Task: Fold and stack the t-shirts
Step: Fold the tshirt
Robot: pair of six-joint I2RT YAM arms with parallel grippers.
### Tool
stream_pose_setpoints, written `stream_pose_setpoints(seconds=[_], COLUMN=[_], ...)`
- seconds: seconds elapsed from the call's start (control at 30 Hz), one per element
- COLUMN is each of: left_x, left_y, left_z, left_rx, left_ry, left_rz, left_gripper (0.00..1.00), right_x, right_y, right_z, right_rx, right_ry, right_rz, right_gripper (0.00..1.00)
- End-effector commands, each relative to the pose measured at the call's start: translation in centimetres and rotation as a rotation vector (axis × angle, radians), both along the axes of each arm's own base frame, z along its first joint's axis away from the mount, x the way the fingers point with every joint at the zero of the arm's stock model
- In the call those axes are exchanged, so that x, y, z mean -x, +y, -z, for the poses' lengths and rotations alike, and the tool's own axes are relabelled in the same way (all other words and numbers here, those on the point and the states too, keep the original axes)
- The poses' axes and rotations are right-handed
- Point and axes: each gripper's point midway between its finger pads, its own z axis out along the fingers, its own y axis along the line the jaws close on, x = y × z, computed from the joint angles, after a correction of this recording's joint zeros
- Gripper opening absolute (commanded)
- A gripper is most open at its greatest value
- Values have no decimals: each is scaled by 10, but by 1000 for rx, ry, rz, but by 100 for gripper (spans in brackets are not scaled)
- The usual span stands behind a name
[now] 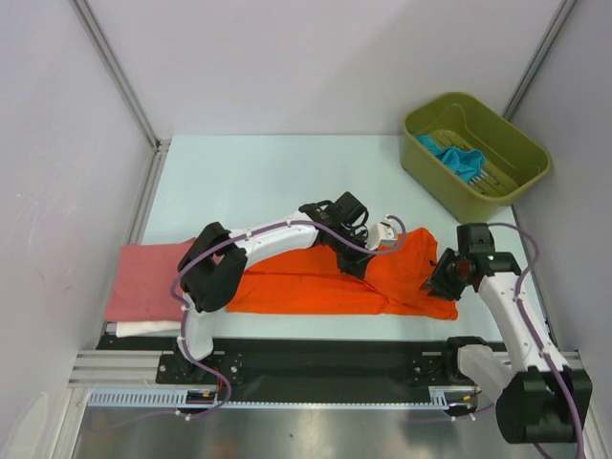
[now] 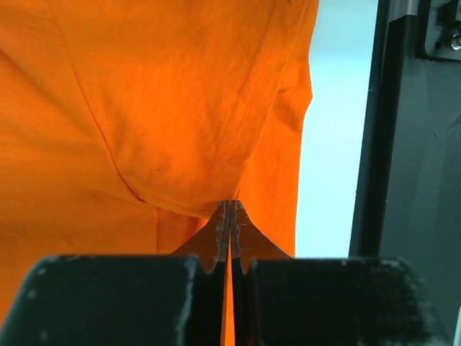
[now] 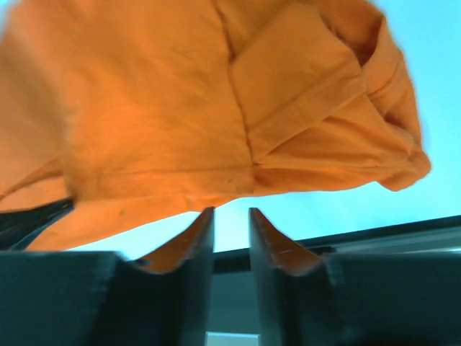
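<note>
Fabric of bright orange short-sleeved cloth t-shirt [image 1: 306, 285], lying near front of pale table [image 1: 258, 182], is soft & limp; left gripper [image 2: 229, 216] clamps it, right gripper [image 3: 230, 223] gapes empty; rec. grip at hem corners.

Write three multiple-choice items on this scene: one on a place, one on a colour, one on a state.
1. Where does the teal shirt lie?
A) in the green bin
B) draped on an arm
C) at the table's near left corner

2. What colour is the shirt spread between the two arms?
A) white
B) orange
C) black

3. How is the left gripper?
A) wide open above bare table
B) shut on the orange shirt
C) holding the bin's rim

Answers:
1 A: the top view shows it inside the bin.
2 B: orange cloth lies across the table there.
3 B: the left wrist view shows its fingers closed with orange cloth pinched between them.
</note>
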Motion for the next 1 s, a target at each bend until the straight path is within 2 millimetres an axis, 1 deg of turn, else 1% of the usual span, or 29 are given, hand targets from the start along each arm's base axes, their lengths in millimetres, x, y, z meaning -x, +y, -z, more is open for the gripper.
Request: stream_pose_setpoints(seconds=[0.0,0.03,0.07,0.1,0.17,0.27,0.37,0.4,0.47,0.53,0.57,0.6,0.63,0.67,0.7,0.77,0.87,0.93,0.97], left_x=[-6,-6,-5,-5,-4,-4,-4,-5,-4,-4,-4,-5,-4,-4,-4,-4,-6,-7,-8], left_y=[-10,-10,-9,-9,-8,-8,-9,-9,-9,-9,-8,-8,-8,-7,-7,-5,-3,-4,-4], left_z=[-21,-21,-20,-20,-21,-21,-22,-22,-21,-21,-20,-20,-20,-19,-19,-18,-20,-24,-26], left_rx=[89,88,88,88,88,87,90,89,87,88,86,86,83,80,80,75,72,77,81], left_ry=[-57,-54,-51,-51,-52,-53,-51,-51,-48,-48,-51,-53,-52,-50,-52,-53,-49,-57,-60], left_rz=[11,6,6,6,7,9,9,7,8,7,8,7,6,8,8,7,2,5,7], left_gripper=[0,0,0,0,0,0,0,0,0,0,0,0,0,0,0,0,0,0,0], right_x=[-1,-8,-7,-12,-13,-8,-11,-13,-14,-12,-11,-11,-11,-12,-10,-8,-3,2,5], right_y=[9,11,15,16,18,20,24,22,21,21,21,21,21,21,20,19,12,4,2], right_z=[26,30,35,37,41,54,55,54,53,55,57,57,57,55,52,47,30,13,9], right_rx=[-48,-65,-88,-98,-109,-119,-135,-130,-123,-123,-123,-125,-124,-120,-116,-108,-66,-21,-6], right_ry=[49,37,47,32,45,74,67,59,53,59,66,68,70,64,63,59,49,35,33], right_rz=[7,26,29,34,43,50,54,62,62,59,60,57,55,55,54,49,28,31,26], right_gripper=[35,39,41,41,41,41,37,33,30,22,18,10,5,2,0,0,0,0,0])
